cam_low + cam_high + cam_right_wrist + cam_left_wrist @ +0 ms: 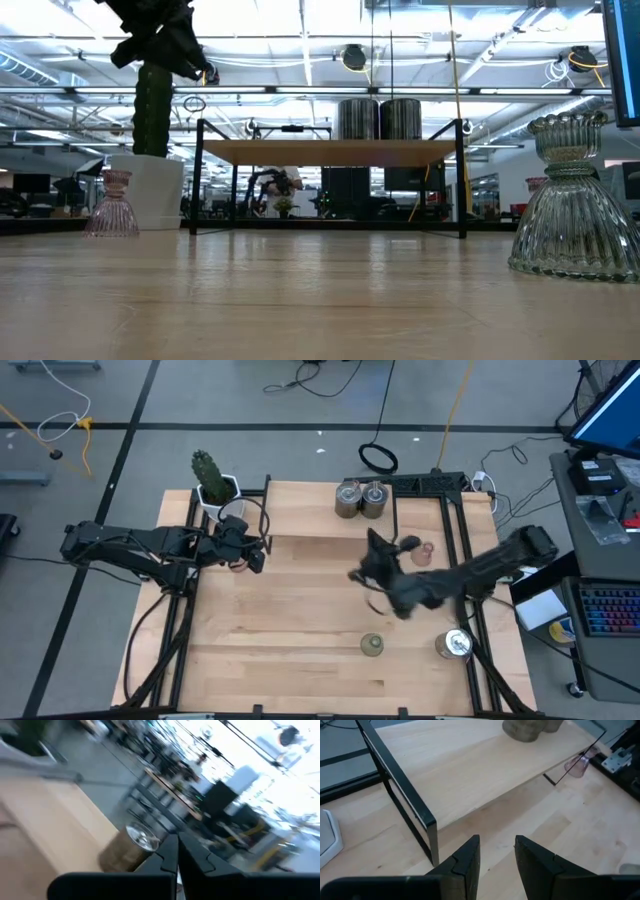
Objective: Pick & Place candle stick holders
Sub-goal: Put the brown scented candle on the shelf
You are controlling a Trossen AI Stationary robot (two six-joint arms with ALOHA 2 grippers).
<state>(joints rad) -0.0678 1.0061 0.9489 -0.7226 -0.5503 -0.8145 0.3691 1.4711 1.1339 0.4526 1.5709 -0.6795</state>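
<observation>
Seemingly, a step between picks is in hand, since nothing is held by either arm.

From the high view, three silvery cylinders are counted: two (348, 498) (374, 498) stand side by side on the raised shelf (300, 510) along the bench's far edge, and one (455, 645) sits by the near right corner. One olive-green holder (372, 645) is seen near the near edge. One pinkish glass holder (427, 550) is seen just below the shelf's right end. One cactus (213, 480) occupies the far left corner. The left gripper (252, 552) hangs by the shelf's left end. The right gripper (372, 560) is placed mid-bench.

From the low view, a second pinkish holder (112, 205) is shown beside the cactus pot. A ribbed glass holder (570, 200), probably the olive-green one, is shown close by.

From the left wrist view, the fingers (465, 865) are seen slightly parted with nothing between them.

From the right wrist view, the fingers (170, 852) are seen pressed together on nothing, with a silvery cylinder just beyond them.

Next, a swing of the right gripper to the silvery cylinder by the near right corner is judged likely. Wider jaws would be called for first.
</observation>
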